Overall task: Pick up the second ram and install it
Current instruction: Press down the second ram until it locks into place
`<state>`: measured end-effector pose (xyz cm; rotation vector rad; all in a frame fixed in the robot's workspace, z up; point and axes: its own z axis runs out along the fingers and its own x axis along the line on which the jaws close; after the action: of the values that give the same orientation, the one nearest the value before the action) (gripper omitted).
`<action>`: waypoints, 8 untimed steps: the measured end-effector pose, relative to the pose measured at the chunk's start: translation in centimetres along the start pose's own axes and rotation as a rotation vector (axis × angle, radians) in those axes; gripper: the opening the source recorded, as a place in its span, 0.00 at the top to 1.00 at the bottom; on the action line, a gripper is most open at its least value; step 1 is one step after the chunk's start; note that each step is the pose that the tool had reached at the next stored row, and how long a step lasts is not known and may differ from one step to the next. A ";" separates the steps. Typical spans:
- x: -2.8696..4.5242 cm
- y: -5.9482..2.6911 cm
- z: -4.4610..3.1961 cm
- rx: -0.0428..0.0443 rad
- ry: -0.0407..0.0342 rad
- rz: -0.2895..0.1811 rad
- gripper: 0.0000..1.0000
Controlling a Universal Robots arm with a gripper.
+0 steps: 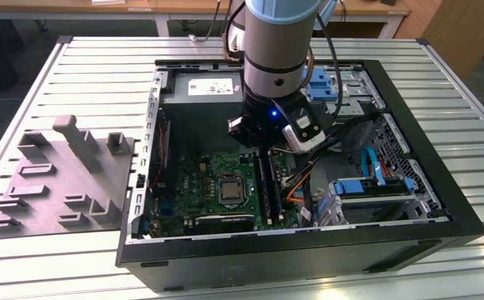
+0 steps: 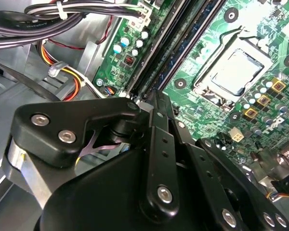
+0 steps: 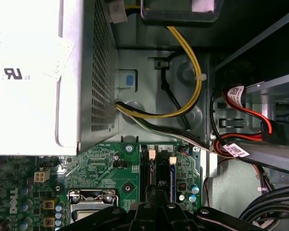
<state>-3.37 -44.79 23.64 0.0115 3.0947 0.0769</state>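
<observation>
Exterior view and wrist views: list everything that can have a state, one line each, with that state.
Case: open, side panel off.
Hand: down inside the case, over the memory slots.
Ram: blue stick standing in a slot; can't tell if it is latched.
CPU socket: retention frame down, no cooler on it.

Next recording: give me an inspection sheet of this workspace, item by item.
Surface: slatted metal table bearing an open computer case.
Job's things: blue ram stick standing in the motherboard slots, under the gripper.
Clutter: grey moulded fixture tray at the exterior view's left.
Grippers: gripper low over the ram slots; it is shut.
Cables: yellow and black bundle beside the power supply; red cable; blue cable.
Surroundings: wooden desk behind the table.
</observation>
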 end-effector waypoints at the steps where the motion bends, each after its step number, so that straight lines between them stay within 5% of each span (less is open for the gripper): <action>1: 0.00 0.00 0.07 -0.0003 0.0000 0.000 0.89; 8: 0.01 0.40 0.36 -0.0006 0.0000 0.000 0.89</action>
<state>-3.36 -44.38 23.31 0.0113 3.0946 0.0778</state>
